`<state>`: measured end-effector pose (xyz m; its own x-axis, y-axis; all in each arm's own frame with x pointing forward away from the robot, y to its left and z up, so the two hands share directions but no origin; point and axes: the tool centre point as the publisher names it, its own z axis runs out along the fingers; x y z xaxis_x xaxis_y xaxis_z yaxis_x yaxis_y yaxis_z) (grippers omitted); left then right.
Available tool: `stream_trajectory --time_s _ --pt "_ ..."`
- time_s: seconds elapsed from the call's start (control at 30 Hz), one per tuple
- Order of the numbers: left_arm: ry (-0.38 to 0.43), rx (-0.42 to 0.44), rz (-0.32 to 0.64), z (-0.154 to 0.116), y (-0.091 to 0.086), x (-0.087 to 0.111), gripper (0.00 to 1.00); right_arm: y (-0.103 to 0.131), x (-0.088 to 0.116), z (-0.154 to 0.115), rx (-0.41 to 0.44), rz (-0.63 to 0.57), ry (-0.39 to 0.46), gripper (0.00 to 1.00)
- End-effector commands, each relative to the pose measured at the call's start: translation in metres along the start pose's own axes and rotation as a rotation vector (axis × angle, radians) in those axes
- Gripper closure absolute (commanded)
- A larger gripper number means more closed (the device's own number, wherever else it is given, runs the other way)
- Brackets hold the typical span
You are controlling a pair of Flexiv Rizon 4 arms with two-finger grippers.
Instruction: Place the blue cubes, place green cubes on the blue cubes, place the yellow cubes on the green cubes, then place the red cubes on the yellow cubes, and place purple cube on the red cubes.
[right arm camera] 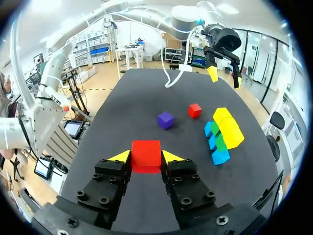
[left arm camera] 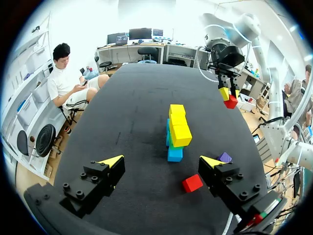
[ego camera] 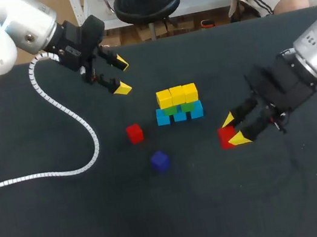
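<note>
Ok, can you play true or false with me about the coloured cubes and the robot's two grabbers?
1. The right gripper is shut on a small red cube. True.
2. The small purple cube sits on top of the yellow cubes. False: it lies on the black table, apart from the stack.
3. The left gripper is open and holds nothing. True.
4. Both red cubes are on the stack. False: the other red cube lies on the table, beside the stack.
5. The yellow cubes are the stack's top layer. True.
</note>
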<state>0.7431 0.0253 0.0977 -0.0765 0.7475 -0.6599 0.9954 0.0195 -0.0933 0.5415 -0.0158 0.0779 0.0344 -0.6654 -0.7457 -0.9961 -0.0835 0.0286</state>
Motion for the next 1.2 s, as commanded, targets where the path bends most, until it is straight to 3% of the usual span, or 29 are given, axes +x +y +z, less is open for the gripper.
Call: stream_trajectory --time_s 0.03,0.5,0.83,1.2 --pt "0.004 0.005 -0.001 0.0 0.002 -0.001 0.0 0.0 0.0 0.0 0.001 0.0 0.001 1.0" --pt "0.004 0.005 -0.001 0.0 0.002 -0.001 0.0 0.0 0.0 0.0 0.001 0.0 0.001 1.0" --pt "0.004 0.005 -0.001 0.0 0.002 -0.001 0.0 -0.032 -0.038 -0.004 0.023 -0.09 0.023 1.0" --pt "0.004 0.005 -0.001 0.0 0.002 -0.001 0.0 -0.064 -0.05 -0.001 0.065 -0.082 0.034 1.0"
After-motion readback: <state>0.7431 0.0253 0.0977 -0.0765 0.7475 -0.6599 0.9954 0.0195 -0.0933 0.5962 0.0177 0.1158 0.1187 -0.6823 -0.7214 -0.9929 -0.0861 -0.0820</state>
